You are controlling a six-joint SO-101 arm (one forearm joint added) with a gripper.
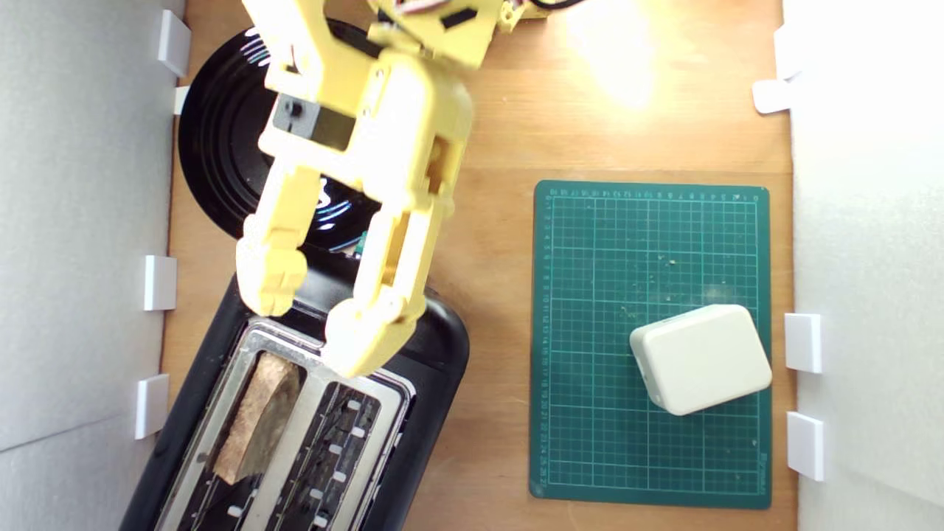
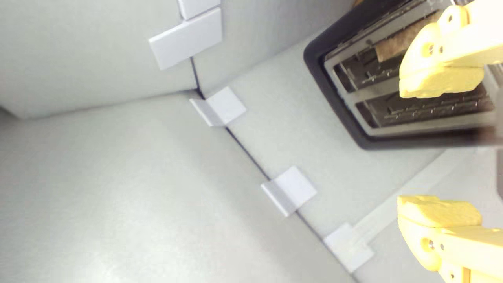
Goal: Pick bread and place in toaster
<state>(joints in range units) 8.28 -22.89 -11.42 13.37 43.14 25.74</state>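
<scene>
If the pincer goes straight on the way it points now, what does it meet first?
Probably the grey wall: the open, empty pincer points out over the toaster, past it. Depth is unclear.

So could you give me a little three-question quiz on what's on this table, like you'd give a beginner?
1. True or false: the bread sits in a slot of the toaster.
2. The pincer is: A) open and empty, B) shut on bread.
3. What lies under the cream box?

Key: 1 true. 2 A. 3 the green mat.
</scene>
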